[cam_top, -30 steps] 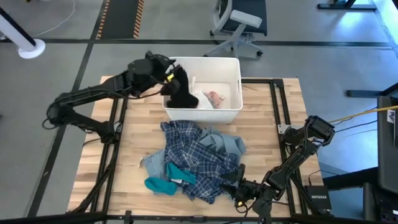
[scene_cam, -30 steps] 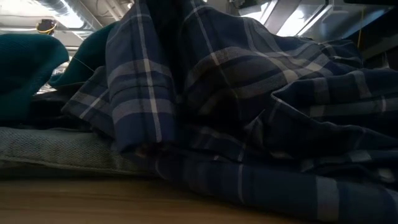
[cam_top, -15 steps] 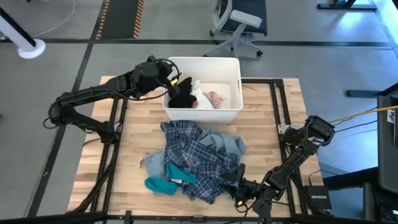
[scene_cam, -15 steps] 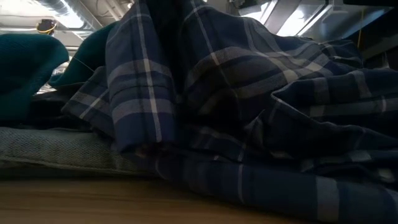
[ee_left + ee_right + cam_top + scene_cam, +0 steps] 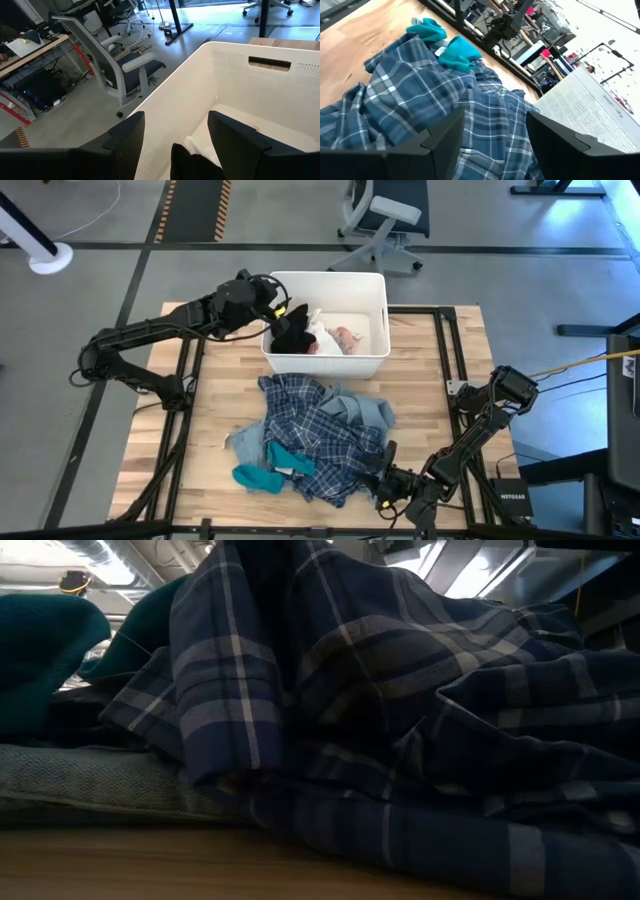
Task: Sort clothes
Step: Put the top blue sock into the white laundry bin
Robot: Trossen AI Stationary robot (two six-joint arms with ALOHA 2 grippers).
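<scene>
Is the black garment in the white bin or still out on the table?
In: the black garment lies inside the white bin.

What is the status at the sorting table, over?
Left gripper open over white bin, black garment dropped inside. Right gripper open beside plaid shirts. Nothing blocking.

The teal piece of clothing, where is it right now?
From above, the teal garment lies on the table's near-left part, at the plaid shirt pile's left edge.

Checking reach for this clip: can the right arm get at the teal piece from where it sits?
Probably yes. The right end effector is open at the plaid shirt's near edge; the teal piece lies uncovered beyond the shirt folds.
</scene>
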